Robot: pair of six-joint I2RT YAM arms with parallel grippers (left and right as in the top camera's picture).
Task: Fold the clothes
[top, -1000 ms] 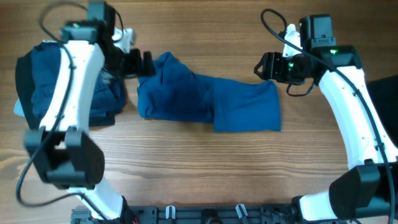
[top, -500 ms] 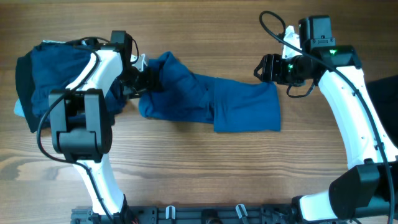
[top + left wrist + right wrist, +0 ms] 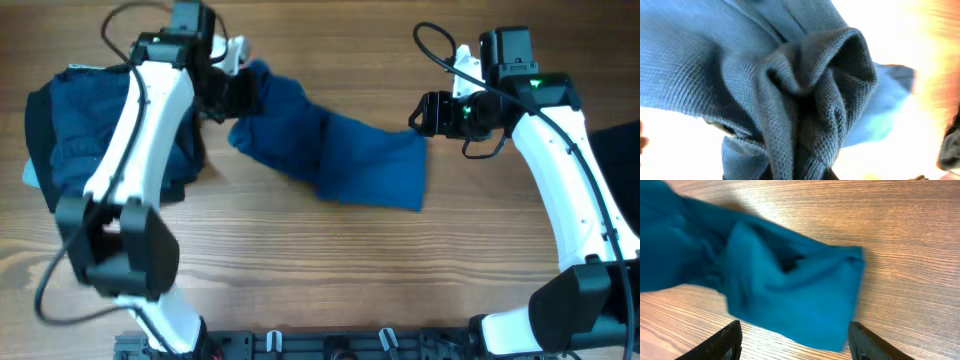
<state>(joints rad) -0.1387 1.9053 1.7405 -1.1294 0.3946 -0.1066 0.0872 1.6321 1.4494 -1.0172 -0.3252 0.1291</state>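
Clamping left jaws on the blue shirt's (image 3: 330, 155) bunched end; stretching lengthwise across the desk (image 3: 300, 280) toward right jaws, gaping empty beside its far end.

The shirt (image 3: 335, 150) is a plain medium blue, and close up its knit shows a fine ribbed texture. The pile of clothes (image 3: 75, 130) at the far left is darker navy, black at its edges. The bench (image 3: 300, 260) is light brown wood with streaky grain. The left arm (image 3: 140, 130) and right arm (image 3: 560, 170) are white with black joints. The left claw (image 3: 245, 95) and right claw (image 3: 418, 112) are black.
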